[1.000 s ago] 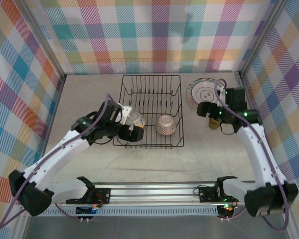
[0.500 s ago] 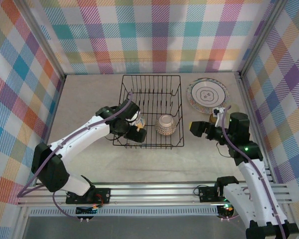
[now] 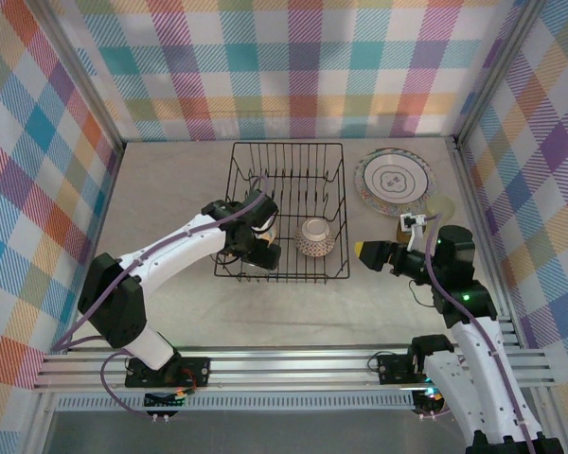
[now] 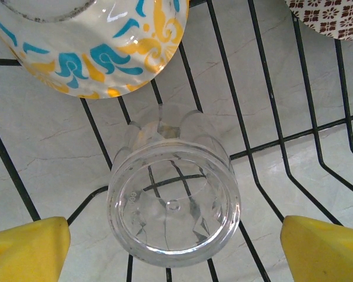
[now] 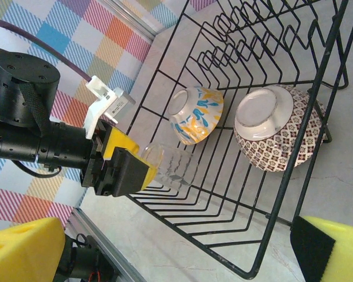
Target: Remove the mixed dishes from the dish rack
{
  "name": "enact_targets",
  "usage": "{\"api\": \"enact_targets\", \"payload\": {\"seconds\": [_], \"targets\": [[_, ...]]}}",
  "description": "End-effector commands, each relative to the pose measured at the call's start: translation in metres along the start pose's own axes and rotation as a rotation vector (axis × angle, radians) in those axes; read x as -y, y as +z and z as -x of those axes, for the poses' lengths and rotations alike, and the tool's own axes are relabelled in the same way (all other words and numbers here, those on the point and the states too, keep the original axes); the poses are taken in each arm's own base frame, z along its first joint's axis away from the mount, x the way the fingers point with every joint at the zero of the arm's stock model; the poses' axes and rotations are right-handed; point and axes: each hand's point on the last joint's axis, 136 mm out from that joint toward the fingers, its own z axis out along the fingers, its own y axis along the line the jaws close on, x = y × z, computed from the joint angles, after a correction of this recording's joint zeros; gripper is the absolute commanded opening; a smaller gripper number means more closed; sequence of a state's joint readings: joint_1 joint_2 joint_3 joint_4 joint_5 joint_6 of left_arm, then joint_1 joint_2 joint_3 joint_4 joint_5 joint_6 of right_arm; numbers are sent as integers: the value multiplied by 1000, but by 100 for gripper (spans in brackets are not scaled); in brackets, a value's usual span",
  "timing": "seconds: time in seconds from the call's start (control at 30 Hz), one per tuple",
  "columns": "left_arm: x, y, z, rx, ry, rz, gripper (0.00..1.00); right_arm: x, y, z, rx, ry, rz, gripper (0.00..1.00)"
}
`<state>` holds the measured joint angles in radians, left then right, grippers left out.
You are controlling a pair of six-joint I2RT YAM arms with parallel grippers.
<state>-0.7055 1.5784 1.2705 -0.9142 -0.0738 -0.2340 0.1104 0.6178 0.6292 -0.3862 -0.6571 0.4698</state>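
Yellow pads [image 4: 27,247] of the left gripper [image 4: 175,249] stand wide on either side of a clear cup [image 4: 173,208] without touching it. The cup stands upside down on the wires in the near-left corner of the dish rack [image 3: 286,144]. An off-centre squeeze could shoot the smooth cup sideways, or a pad could catch a wire and drag the rack. Just beyond, a blue-and-yellow bowl [image 4: 106,41] sits close enough to be knocked on lifting, with a brown-patterned bowl [image 5: 270,126] beside it. The right gripper [image 3: 371,253], also spread and empty, hangs just outside the rack's right wall. Farther off, a cream plate [image 3: 395,182] rests on the table [image 3: 170,189].
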Motion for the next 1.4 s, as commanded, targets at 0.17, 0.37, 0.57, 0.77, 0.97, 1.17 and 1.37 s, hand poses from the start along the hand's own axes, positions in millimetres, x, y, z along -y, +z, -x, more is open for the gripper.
{"api": "enact_targets", "payload": {"seconds": [0.17, 0.37, 0.57, 0.77, 0.97, 1.17, 1.37], "targets": [[-1, 21, 7, -11, -54, 57, 89, -16, -6, -1, 14, -34, 68, 99], [-1, 32, 10, -21, -62, 73, 85, -15, -6, -1, 18, -40, 66, 99], [-2, 39, 9, -34, -73, 85, 79, -14, -6, -2, 19, -38, 62, 99], [-1, 40, 8, -38, -82, 84, 74, -13, -6, -1, 22, -39, 54, 99], [0, 36, 9, -29, -88, 80, 68, -11, -5, -1, 23, -38, 46, 99], [8, 21, 18, 15, -88, 45, 65, -10, -5, -1, 24, -36, 40, 99], [19, -4, 31, 80, -96, -34, 64, -9, -5, 0, 26, -33, 37, 99]]}}
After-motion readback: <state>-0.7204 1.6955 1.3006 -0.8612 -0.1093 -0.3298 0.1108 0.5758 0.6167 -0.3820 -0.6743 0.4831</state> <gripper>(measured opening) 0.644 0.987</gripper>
